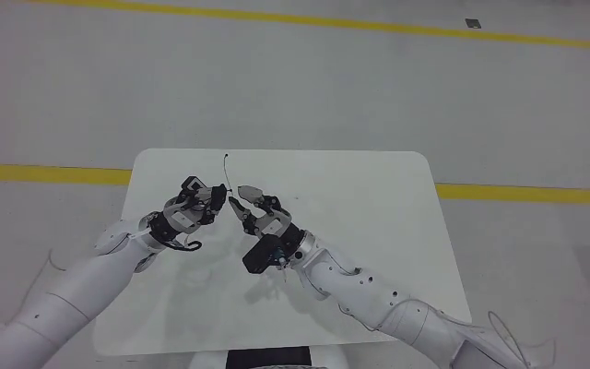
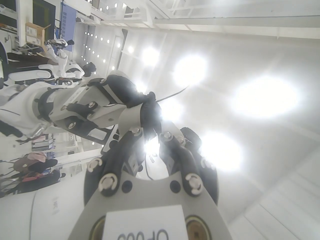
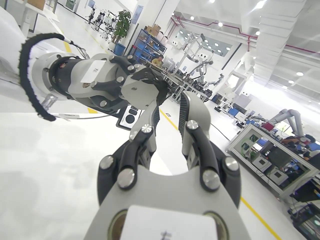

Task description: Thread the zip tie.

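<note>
while left pincer [image 1: 219,196] pinches the zip tie [image 1: 226,172], right pincer [image 1: 239,203] gapes.

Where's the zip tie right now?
Top view: the zip tie is pinched in the left gripper, its free end pointing toward the far edge of the table, with the open right gripper close beside it.

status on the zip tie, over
Left hand shut on thin black plastic zip tie, strap straight, unthreaded. Right hand open, close beside it. Nothing between them.
</note>
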